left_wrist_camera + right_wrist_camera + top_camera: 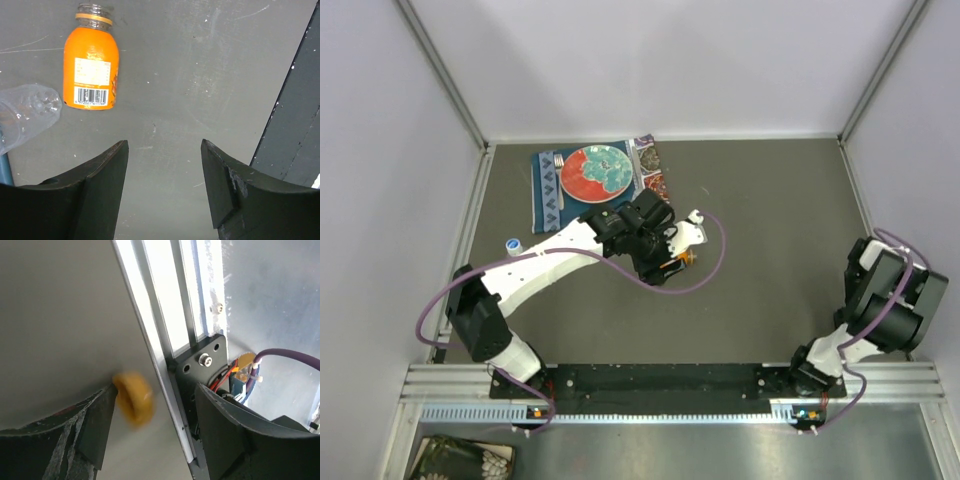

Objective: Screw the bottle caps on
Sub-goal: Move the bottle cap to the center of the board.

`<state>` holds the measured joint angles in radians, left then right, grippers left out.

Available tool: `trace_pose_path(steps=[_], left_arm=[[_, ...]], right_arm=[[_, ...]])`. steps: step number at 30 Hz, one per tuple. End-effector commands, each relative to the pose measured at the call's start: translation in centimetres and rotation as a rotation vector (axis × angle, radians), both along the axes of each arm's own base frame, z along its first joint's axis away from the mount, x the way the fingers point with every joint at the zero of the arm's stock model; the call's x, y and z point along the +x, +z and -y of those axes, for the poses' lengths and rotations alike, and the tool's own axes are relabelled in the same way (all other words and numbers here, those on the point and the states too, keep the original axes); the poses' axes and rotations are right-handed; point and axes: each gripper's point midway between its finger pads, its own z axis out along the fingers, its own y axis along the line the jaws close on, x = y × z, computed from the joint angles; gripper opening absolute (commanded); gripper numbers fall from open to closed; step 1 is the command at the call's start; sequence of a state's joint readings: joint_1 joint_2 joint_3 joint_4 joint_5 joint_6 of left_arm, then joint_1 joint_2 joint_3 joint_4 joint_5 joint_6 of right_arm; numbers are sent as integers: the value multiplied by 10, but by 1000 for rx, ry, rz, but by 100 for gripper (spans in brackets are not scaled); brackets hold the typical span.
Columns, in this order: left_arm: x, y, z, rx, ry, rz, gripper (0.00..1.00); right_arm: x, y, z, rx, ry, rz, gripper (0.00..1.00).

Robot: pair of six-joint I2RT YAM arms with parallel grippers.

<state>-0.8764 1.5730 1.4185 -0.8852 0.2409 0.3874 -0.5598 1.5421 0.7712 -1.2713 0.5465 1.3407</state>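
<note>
The orange bottle [91, 62] lies on its side on the grey table, its neck open and uncapped, up and left of my left gripper [164, 142], which is open and empty. Part of a clear bottle [27, 117] lies beside it at the left edge. In the top view only a bit of the orange bottle [685, 260] shows under the left wrist. My right gripper [155, 387] is open; a blurred orange-amber cap [133, 397] sits against its left finger [97, 425], apart from the right one. A small white container stands at the table's left.
A red-and-teal plate [597, 172] on a patterned mat [546, 190] sits at the back. The right arm [885, 295] is folded at the right edge, over the aluminium rail [167, 315]. A dark strip [295, 120] runs along the right of the left wrist view.
</note>
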Motion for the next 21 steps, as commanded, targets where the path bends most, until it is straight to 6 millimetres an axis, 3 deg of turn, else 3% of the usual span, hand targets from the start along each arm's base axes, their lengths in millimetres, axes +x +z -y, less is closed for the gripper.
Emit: trace_pose_path(steps=[1,9,13,20,21], left_arm=[[0,22,7,-67,-20,17,66],[0,30,12,-87,-16,7,66],[0,30,14,-90,-7,0,66],[2,31,17,-93,2,-12,66],[3,32,18,-92,3,-11,66]], right_arm=[[21,-2,20,-43,53,74,65],[41,-16,21,-42,175,263,68],[42,-21,20,-26,182,271,67],[51,-26,16,16,199,302,44],[55,-26,18,9,211,326,34]])
